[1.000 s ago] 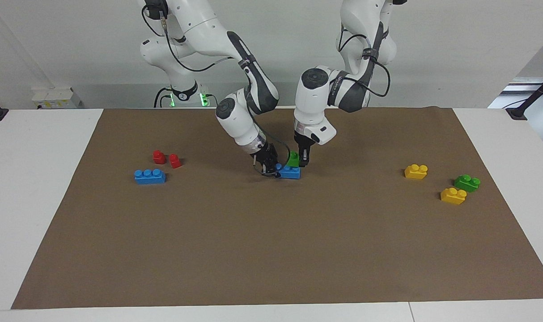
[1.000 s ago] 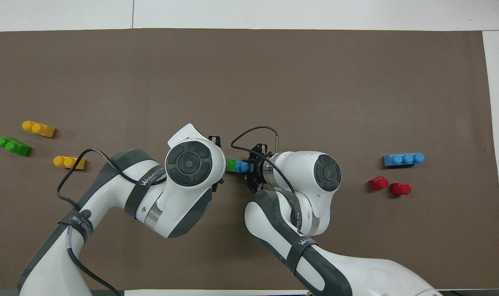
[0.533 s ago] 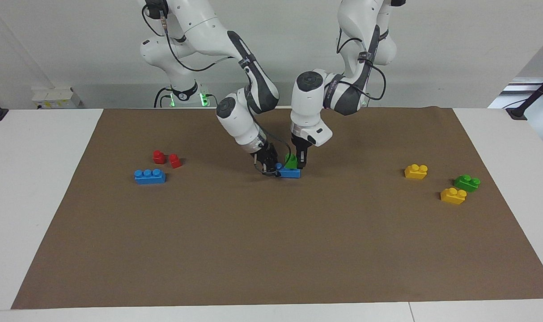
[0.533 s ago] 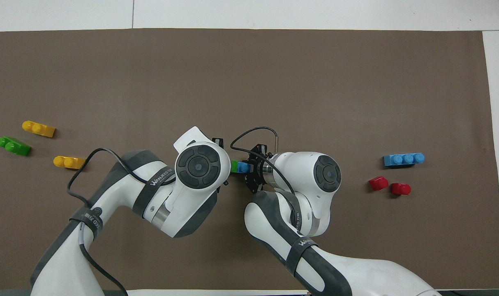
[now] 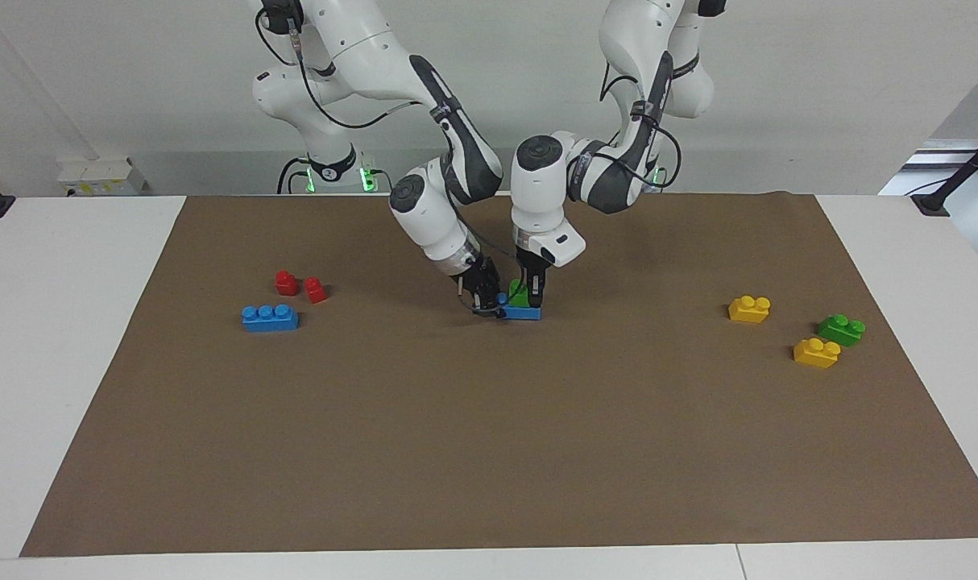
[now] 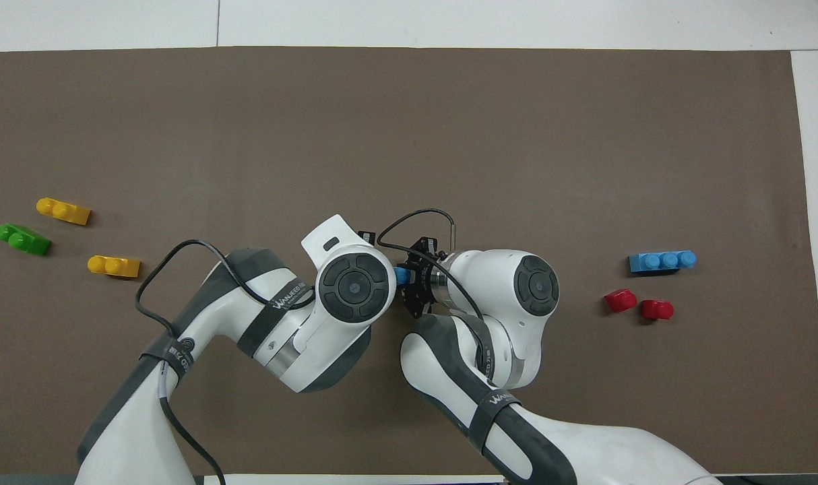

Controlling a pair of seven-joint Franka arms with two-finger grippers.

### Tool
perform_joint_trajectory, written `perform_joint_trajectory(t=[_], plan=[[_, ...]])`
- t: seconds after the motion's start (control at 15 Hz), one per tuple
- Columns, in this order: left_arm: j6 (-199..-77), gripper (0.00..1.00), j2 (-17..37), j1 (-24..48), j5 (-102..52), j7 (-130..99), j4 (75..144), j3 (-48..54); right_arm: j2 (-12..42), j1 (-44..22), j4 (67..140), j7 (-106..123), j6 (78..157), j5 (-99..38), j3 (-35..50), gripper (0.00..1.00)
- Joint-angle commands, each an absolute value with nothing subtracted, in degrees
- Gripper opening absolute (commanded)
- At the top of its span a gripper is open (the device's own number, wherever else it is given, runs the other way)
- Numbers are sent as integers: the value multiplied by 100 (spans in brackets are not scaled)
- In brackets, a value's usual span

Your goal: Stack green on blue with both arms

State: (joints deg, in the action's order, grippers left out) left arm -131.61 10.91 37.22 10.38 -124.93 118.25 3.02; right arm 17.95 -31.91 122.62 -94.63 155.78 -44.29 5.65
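1. facing view, step in hand: at the centre of the frame the green brick [image 5: 520, 295] sits on the blue brick [image 5: 523, 312], which rests on the brown surface [image 5: 489, 451]. the left hand [image 5: 532, 298] comes down from the upper right with its fingers closed around the green brick. the right hand [image 5: 482, 304] comes in from the upper left and is clamped on the end of the blue brick, steadying it. my reading is that the pressing-together step is under way.

2. facing view, next move: it likely calls for a straight downward push so the studs seat, with the right hand holding the blue brick flat; after that both hands would open and lift clear.

3. facing view, hard to tell: whether the green brick is fully seated or only resting on the studs cannot be told; it looks a little tilted. a spare blue brick [image 5: 270, 317] and two red bricks [image 5: 300, 286] lie at middle left; two yellow bricks [image 5: 783, 331] and a spare green brick [image 5: 842, 329] lie at middle right.

4. overhead view: the left arm's round wrist joint covers the green brick entirely, and the left hand is hidden too. only a small piece of the blue brick [image 6: 402, 275] shows at the centre, between that joint and the right hand [image 6: 412, 283]. the stack's alignment cannot be judged here.
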Motion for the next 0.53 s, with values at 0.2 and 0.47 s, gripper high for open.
perform_joint_trajectory(t=[0.2,0.47], plan=[[-13114,100,880,3832,1151,-12446,11953,229,1925,-3217,12507,-9220,15697,-4570,545,0],[-12745,100,581,3613,1151,-11964,11927,220,1925,-3208,12507,-9211,15697,-4570,545,0]])
